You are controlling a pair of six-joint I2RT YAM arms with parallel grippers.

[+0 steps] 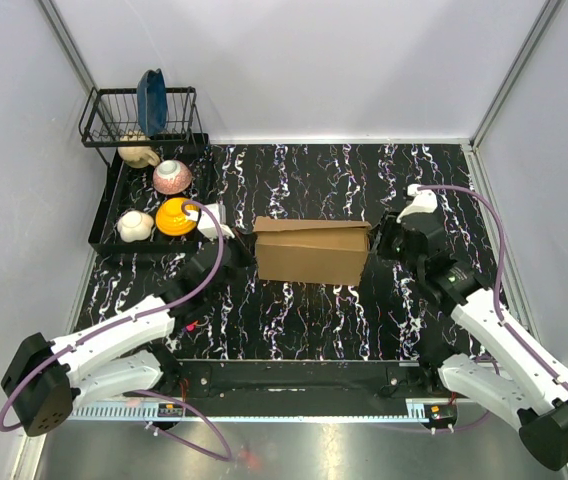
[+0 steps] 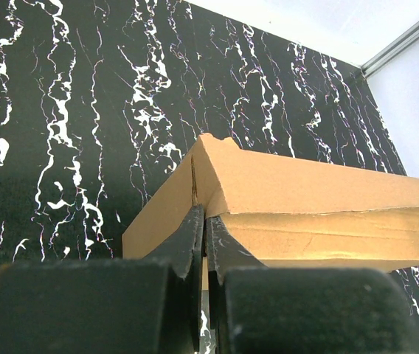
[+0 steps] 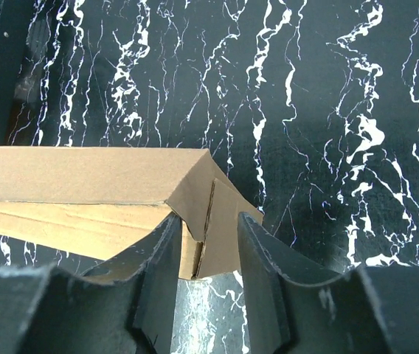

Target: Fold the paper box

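Paper box [image 1: 312, 252]: brown corrugated cardboard, folded up into a shallow carton. It lies lengthwise at the middle of the black marbled table [image 1: 294, 170], between the two arms.
Left gripper [image 2: 203, 221]: jaws pressed together at the box's left end wall. A sliver of cardboard shows in the seam – whether it is pinched cannot be told.
Right gripper [image 3: 207, 217]: fingers [image 3: 167, 251] partly apart, one on either side of the upright corner panel at the box's right end – no clamping visible.
Dish rack [image 1: 104, 235]: far left corner, well apart from the box. It holds a pink bowl [image 1: 172, 176], a yellow bowl [image 1: 176, 216] and an upright blue plate [image 1: 151, 100].
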